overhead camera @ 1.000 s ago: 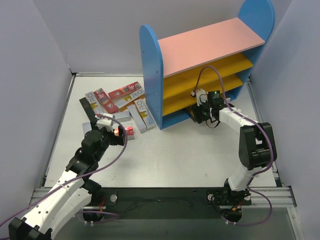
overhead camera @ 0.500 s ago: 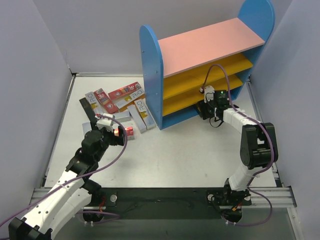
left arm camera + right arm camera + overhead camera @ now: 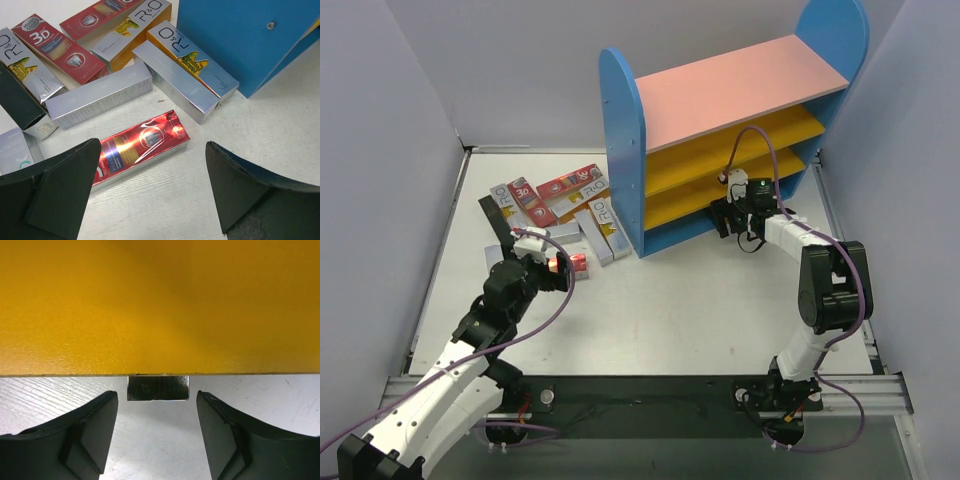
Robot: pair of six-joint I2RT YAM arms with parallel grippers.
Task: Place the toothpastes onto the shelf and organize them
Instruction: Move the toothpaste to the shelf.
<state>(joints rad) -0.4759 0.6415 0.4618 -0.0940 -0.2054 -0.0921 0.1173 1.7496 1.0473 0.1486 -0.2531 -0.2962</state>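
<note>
The shelf [image 3: 623,140] stands at the back right, with blue side panels, a pink top and yellow boards. My right gripper [image 3: 725,213] is at its lower front, open. In the right wrist view the dark, shiny end of a toothpaste box [image 3: 158,388] shows under the yellow board [image 3: 160,305], between the fingertips of that gripper [image 3: 156,405] and touching neither. Several toothpastes [image 3: 555,205] lie in a loose pile left of the shelf. My left gripper [image 3: 152,150] hangs wide open over a shiny red toothpaste box [image 3: 140,145] lying flat on the table.
Silver and orange boxes [image 3: 185,75] lie close against the shelf's blue side panel [image 3: 235,40]. White walls close in the table on the left, back and right. The right arm's cable loops in front of the yellow boards.
My right gripper has shifted slightly right along the shelf front and its jaws have opened off the box end. The left arm has stayed still.
</note>
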